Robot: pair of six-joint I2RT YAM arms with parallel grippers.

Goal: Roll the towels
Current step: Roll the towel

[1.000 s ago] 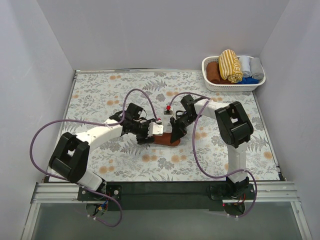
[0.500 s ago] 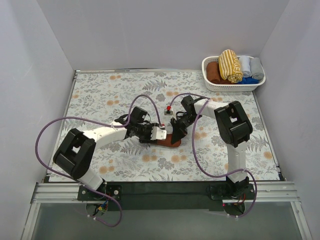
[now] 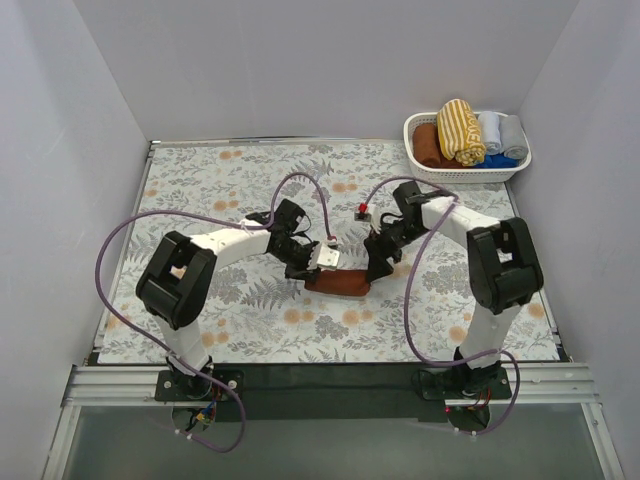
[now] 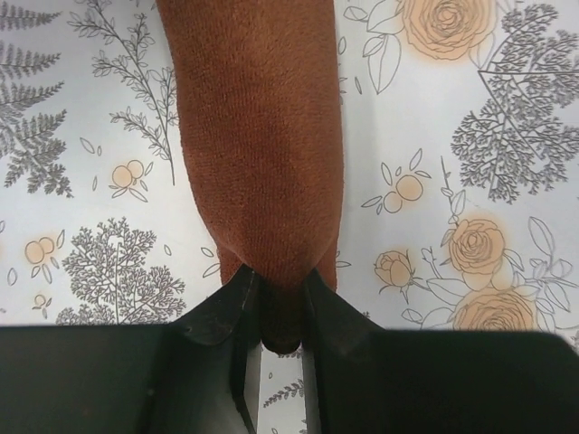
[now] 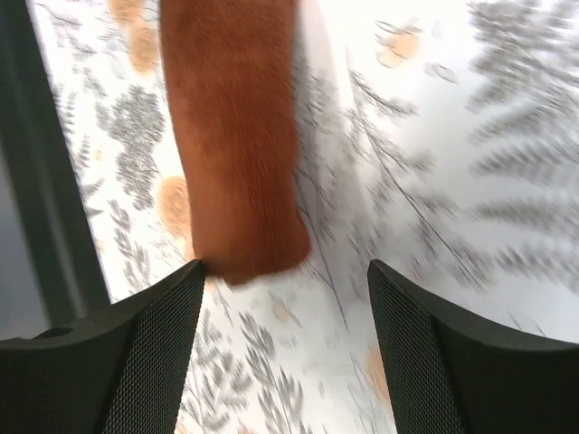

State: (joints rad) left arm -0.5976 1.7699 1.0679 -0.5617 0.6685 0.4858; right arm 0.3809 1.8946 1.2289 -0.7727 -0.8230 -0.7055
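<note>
A long rust-brown towel (image 3: 340,284) lies rolled up on the flowered table, mid-front. My left gripper (image 3: 320,270) sits at its left end. In the left wrist view the jaws (image 4: 282,312) pinch the near end of the brown towel (image 4: 258,136). My right gripper (image 3: 378,268) hovers at the roll's right end. Its fingers (image 5: 154,353) stand wide apart, and the towel's end (image 5: 237,145) lies just ahead of them, ungripped. The mustard-yellow striped towel (image 3: 460,130) rests rolled in the basket.
A white basket (image 3: 418,170) stands at the back right corner, holding a brown roll (image 3: 430,146), grey rolls (image 3: 502,130) and a blue one (image 3: 497,160). Purple cables loop over both arms. Grey walls close in the table on three sides.
My right gripper has opened, let go of the brown towel and swung a little right. My left gripper has moved right and closed on the towel's left end.
</note>
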